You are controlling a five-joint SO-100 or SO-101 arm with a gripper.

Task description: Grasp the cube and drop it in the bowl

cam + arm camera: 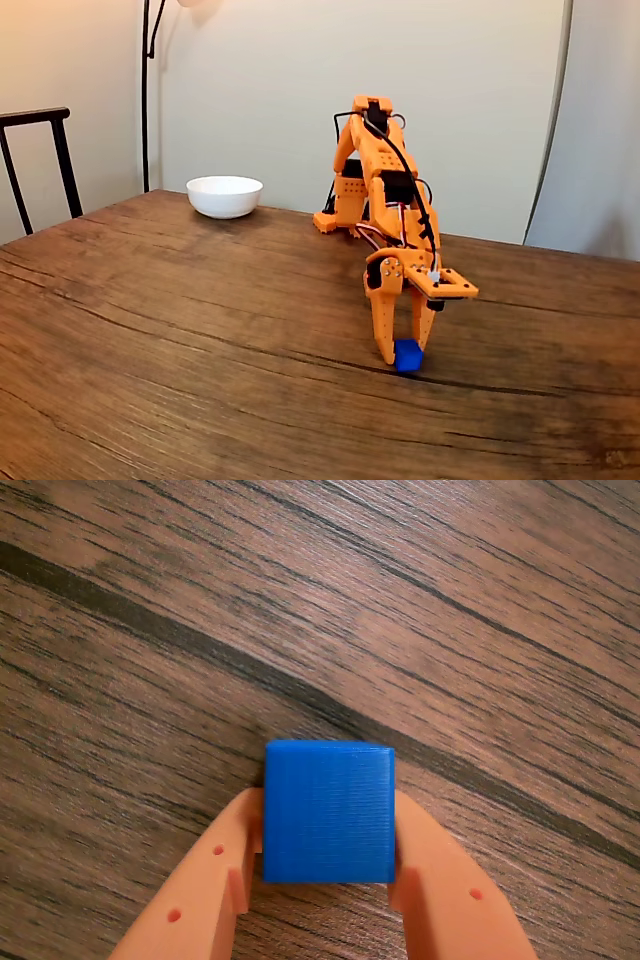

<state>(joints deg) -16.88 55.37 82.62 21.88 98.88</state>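
Spreading wide under everything, the wooden desk carries the whole scene, its dark grain lines running across the fixed view. The orange arm reaches forward and down from its base at the back of the desk, to the right of the bowl in that view. The bowl sits at the far edge of the desk, well apart from the arm's working end and up-left of it in the fixed view. The gripper is lowered to the desk surface, its fingers close to the two side faces of the cube, one on each side, but not yet pinching it. The cube rests on the desk, in front of the arm and far from the bowl.

The step in hand looks like securing the grasp before the lift. To do it well, the pinch should be firm and even on both flat faces, since the cube sits near the fingertips and could slip or twist out. A straight, slow rise clear of the desk, before swinging toward the bowl, seems safest.
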